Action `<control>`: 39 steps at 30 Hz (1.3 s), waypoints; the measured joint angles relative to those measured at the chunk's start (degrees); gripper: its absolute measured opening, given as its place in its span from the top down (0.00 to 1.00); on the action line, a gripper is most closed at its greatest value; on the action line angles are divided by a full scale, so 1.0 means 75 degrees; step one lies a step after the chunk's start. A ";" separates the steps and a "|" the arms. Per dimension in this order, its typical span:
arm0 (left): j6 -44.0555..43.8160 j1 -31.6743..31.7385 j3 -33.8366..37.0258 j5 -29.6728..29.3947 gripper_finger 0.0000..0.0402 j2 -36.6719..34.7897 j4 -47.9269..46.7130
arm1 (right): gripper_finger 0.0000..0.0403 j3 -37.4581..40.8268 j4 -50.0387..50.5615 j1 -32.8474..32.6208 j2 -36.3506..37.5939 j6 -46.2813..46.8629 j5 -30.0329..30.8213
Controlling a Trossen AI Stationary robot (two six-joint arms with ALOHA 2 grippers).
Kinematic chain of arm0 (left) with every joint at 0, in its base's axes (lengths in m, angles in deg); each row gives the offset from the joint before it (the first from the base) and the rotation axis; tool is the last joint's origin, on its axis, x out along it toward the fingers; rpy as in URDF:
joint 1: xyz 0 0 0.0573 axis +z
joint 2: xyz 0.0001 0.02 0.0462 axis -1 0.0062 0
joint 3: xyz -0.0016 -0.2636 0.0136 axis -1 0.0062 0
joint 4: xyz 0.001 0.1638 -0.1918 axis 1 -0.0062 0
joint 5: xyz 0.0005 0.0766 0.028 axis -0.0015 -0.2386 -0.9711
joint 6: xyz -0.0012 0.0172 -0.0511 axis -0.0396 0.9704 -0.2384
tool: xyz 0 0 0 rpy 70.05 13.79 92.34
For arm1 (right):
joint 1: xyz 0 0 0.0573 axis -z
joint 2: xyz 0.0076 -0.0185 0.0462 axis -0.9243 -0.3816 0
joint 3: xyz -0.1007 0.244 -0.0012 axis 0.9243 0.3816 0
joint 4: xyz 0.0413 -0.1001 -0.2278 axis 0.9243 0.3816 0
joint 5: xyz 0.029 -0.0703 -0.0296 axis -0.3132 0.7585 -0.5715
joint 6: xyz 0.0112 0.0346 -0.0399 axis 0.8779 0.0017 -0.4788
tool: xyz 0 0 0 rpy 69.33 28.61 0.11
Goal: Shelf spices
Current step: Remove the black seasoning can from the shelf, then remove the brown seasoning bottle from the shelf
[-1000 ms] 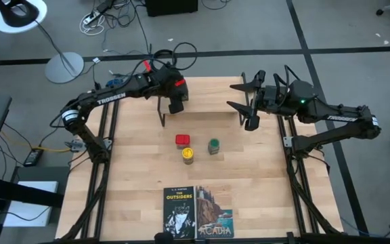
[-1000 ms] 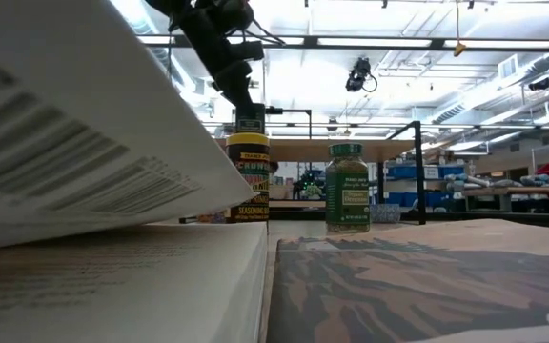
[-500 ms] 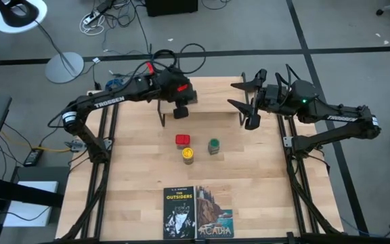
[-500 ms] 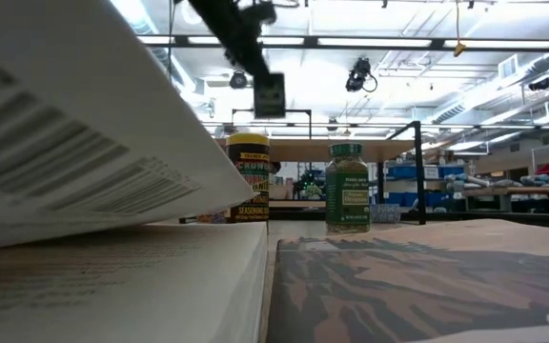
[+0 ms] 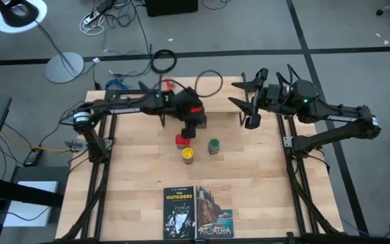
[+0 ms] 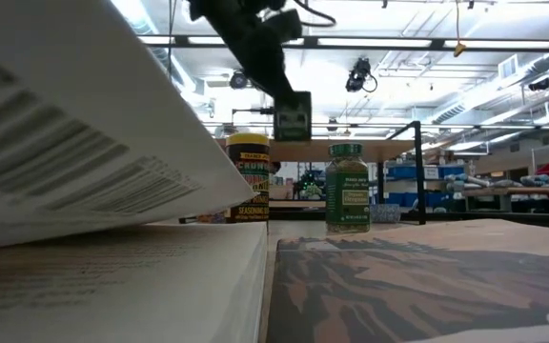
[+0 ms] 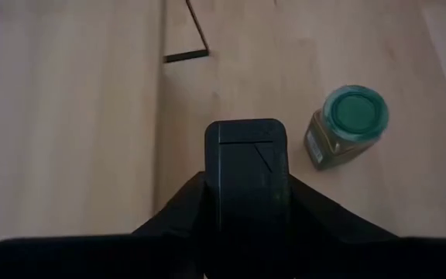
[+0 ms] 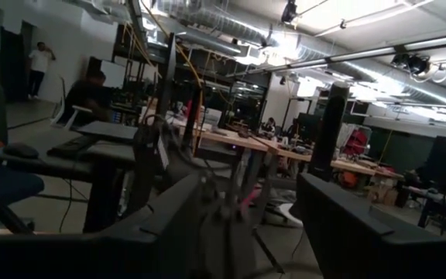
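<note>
"TROSSEN" marks both arms; the books [image 5: 198,211] read "THE OUTSIDERS" and "ACADIA".

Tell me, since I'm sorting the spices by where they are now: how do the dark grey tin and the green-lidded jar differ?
The dark grey tin is boxy and held in the air by the left gripper; the green-lidded jar is round and stands upright on the table. The tin looks dark all over; the jar shows a label and green lid. Neither is on the shelf.

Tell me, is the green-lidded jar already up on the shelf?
No, the green-lidded jar stands on the tabletop, in front of the shelf.
</note>
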 joint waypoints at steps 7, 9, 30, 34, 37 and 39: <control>-0.0175 -0.0317 0.0007 -0.0256 0.70 0.0831 0.0521 | 0.48 0.0000 0.0040 0.0000 0.0000 0.0285 -0.0003; -0.0176 -0.0391 0.0008 -0.0422 0.70 0.1070 0.0555 | 0.48 0.0000 0.0059 -0.0021 0.0000 0.0316 -0.0003; -0.1169 -0.0730 -0.0010 -0.0752 0.52 0.1770 0.1532 | 0.48 0.0000 0.0050 -0.0052 0.0000 0.0285 -0.0026; -0.1209 -0.0730 -0.0010 -0.0765 0.51 0.1770 0.1530 | 0.48 0.0000 0.0050 -0.0052 0.0000 0.0313 -0.0023; -0.1217 -0.0740 -0.0010 -0.0894 0.51 0.1704 0.1512 | 0.48 0.0000 0.0057 -0.0053 0.0000 0.0312 -0.0020; -0.1218 -0.0753 -0.0138 -0.0971 0.51 0.1593 0.1405 | 0.48 0.0000 0.0050 -0.0052 0.0000 0.0245 0.0016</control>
